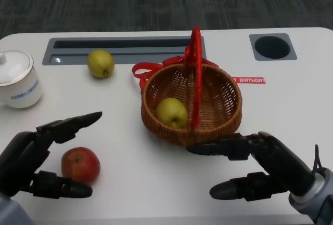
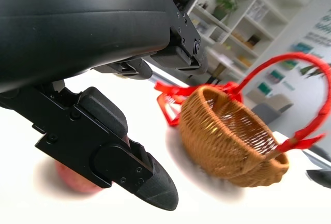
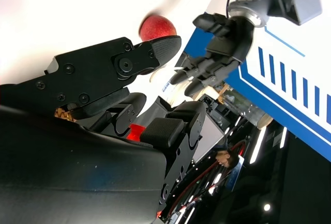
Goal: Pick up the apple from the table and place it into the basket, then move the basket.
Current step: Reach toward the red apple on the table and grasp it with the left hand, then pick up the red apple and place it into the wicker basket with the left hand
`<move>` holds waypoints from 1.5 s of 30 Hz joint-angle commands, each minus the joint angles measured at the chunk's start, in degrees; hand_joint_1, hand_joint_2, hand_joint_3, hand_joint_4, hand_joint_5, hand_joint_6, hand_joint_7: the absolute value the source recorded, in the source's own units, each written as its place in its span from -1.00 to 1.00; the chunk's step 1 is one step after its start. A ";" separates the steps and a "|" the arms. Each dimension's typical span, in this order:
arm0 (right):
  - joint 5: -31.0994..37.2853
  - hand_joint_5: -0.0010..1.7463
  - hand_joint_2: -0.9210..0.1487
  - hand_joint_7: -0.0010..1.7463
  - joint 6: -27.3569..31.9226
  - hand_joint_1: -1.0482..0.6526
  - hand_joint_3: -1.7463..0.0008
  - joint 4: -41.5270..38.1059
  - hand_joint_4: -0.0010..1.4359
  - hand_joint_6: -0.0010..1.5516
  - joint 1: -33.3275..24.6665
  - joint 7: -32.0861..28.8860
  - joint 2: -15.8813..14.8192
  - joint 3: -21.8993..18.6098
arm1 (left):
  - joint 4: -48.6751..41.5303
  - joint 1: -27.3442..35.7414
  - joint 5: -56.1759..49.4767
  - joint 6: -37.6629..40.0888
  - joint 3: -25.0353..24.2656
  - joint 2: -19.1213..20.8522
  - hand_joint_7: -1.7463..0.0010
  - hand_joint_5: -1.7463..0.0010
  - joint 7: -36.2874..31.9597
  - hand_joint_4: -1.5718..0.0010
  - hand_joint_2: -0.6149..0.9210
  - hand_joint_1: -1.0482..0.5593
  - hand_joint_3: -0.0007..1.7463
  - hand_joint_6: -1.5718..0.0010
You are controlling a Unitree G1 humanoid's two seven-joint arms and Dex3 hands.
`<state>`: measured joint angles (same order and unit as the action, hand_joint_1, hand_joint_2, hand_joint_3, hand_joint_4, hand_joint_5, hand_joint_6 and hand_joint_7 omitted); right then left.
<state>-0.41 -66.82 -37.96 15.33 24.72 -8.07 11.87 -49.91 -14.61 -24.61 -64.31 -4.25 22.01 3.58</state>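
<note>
Head view: round red apple (image 1: pixel 80 165) on white bench (image 1: pixel 291 110), left of woven wicker basket (image 1: pixel 191 103), bracketed by spread, empty left hand (image 1: pixel 39 157); right hand (image 1: pixel 255 165) released near basket.

Left wrist: apple barely visible beneath fingers.

Right wrist: nothing held.

Reaching underway; closing around apple next.

Round red apple (image 1: pixel 80 165), skin faintly speckled, resting on the white table at front left. Brown woven wicker basket (image 1: pixel 221 105) with tall red arched handle and red ribbon, standing upright near the table's middle, well apart from the red apple, holding one yellow-green apple (image 1: pixel 171 112)
</note>
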 commanded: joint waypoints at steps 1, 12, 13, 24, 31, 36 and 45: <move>-0.67 -1.00 -0.87 -1.00 0.20 -0.33 1.00 0.89 0.07 -0.11 0.21 0.09 -0.87 -0.20 | -4.64 -1.83 -2.29 1.68 2.77 1.40 0.99 0.98 -3.92 0.44 0.66 -0.73 -1.00 0.46; -0.93 -1.00 -0.89 -1.00 0.65 -0.33 1.00 2.00 0.05 -0.12 -0.12 0.55 -1.14 0.03 | -17.37 -8.28 -7.58 8.38 12.16 1.41 0.99 0.97 -15.06 0.38 0.65 -0.67 -1.00 0.43; -0.80 -1.00 -0.89 -1.00 0.73 -0.33 1.00 2.16 0.05 -0.12 -0.21 0.50 -1.15 0.02 | -18.15 -8.89 -8.24 9.30 13.01 1.41 0.99 0.97 -16.42 0.37 0.65 -0.67 -1.00 0.42; -0.55 -1.00 -0.90 -1.00 1.28 -0.33 1.00 4.37 0.06 -0.11 -1.68 0.33 -1.35 0.07 | -22.45 -13.04 -13.04 17.48 20.80 2.07 0.99 0.99 -28.20 0.37 0.60 -0.56 -1.00 0.37; -1.19 -1.00 -0.91 -1.00 1.50 -0.33 1.00 5.34 0.05 -0.12 -2.61 0.77 -1.62 0.52 | -24.50 -13.76 -12.40 20.61 23.26 0.92 0.99 0.99 -27.91 0.37 0.63 -0.54 -0.99 0.36; -0.58 -1.00 -0.91 -1.00 1.85 -0.34 1.00 6.41 0.06 -0.12 -3.46 0.30 -1.95 0.23 | -25.38 -12.72 -8.23 19.88 22.22 -0.93 0.99 0.98 -21.76 0.35 0.65 -0.49 -0.99 0.34; -2.29 -0.99 -0.92 -1.00 2.22 -0.32 1.00 6.13 0.05 -0.14 -3.56 1.08 -1.57 0.90 | -24.09 -10.12 2.43 16.34 17.93 -4.65 0.91 0.88 -9.95 -0.32 0.78 0.04 -0.98 -0.21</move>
<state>-1.64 -64.78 -31.93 12.02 25.39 -8.96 12.78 -73.97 -27.31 -21.94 -46.93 13.17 19.35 -10.62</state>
